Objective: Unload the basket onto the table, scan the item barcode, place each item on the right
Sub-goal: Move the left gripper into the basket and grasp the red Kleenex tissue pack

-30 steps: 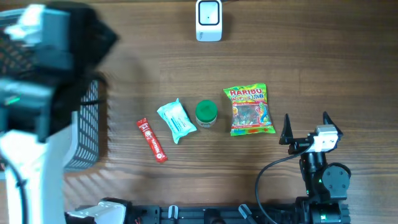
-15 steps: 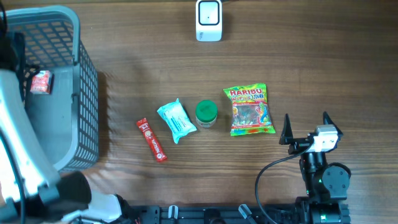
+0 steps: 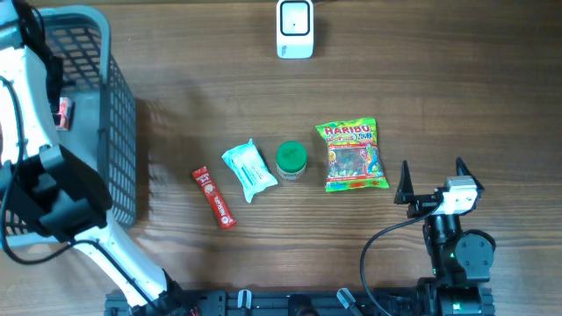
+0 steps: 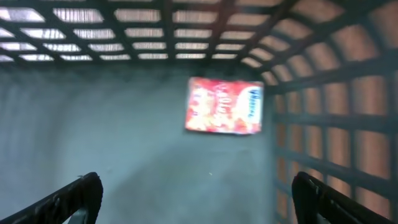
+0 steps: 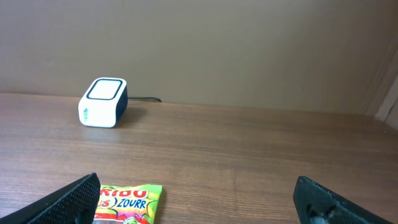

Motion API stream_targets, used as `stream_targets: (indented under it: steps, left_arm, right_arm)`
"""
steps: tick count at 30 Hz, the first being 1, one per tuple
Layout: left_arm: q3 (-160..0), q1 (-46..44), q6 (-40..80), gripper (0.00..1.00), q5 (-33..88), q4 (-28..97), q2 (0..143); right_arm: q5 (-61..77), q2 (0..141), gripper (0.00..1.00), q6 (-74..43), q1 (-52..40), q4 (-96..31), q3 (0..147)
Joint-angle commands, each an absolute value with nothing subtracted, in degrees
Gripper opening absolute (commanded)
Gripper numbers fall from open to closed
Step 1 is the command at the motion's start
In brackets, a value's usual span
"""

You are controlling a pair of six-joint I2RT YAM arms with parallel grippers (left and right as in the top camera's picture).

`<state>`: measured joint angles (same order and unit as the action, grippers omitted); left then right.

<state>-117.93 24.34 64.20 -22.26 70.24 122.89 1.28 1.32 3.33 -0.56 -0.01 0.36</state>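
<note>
Red packet (image 4: 224, 106) in basket (image 4: 323, 118), 12 o'clock of my open, empty left end effector (image 4: 196, 186), right end effector (image 3: 433, 167) open

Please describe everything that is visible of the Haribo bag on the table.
The Haribo bag is a glossy plastic pouch, green with a red brand name and many-coloured sweets pictured or showing below. It looks sealed and lies flat, face up, on the wooden table. Nothing touches it: the green-lidded jar sits apart beside it, and the open right claw stands apart too.

Soft even light; left wrist view blurry
</note>
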Motion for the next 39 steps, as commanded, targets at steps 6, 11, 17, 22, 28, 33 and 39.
stream_targets:
  steps: [6, 11, 17, 22, 28, 33, 39]
  left_arm:
    - [-118.08, 28.51, 55.68, 0.91, -22.15, 64.42, 126.82]
    - [-115.68, 28.45, 55.68, 0.91, -21.76, 63.02, 127.63]
    - [-104.38, 28.47, 55.66, 0.93, -20.38, 53.01, 128.27]
    - [-99.24, 28.47, 55.66, 0.97, -19.77, 46.85, 128.27]
    - [-98.56, 28.45, 52.42, 0.95, -19.51, 43.18, 128.27]
    - [-98.59, 28.38, 46.65, 0.83, -19.57, 39.66, 127.37]
    - [-98.59, 28.34, 46.7, 0.87, -19.53, 39.77, 126.78]
  right_arm:
    - [1.8, 1.3, 1.0, 4.12, -0.78, 0.14, 0.32]
    - [1.8, 1.3, 1.0, 4.1, -0.78, 0.14, 0.32]
    - [1.8, 1.3, 1.0, 4.1, -0.78, 0.14, 0.32]
    - [1.8, 1.3, 1.0, 4.12, -0.78, 0.14, 0.32]
    - [1.8, 1.3, 1.0, 4.12, -0.78, 0.14, 0.32]
    - [1.8, 1.3, 1.0, 4.14, -0.78, 0.14, 0.32]
    - [1.83, 1.3, 1.0, 4.12, -0.78, 0.14, 0.32]
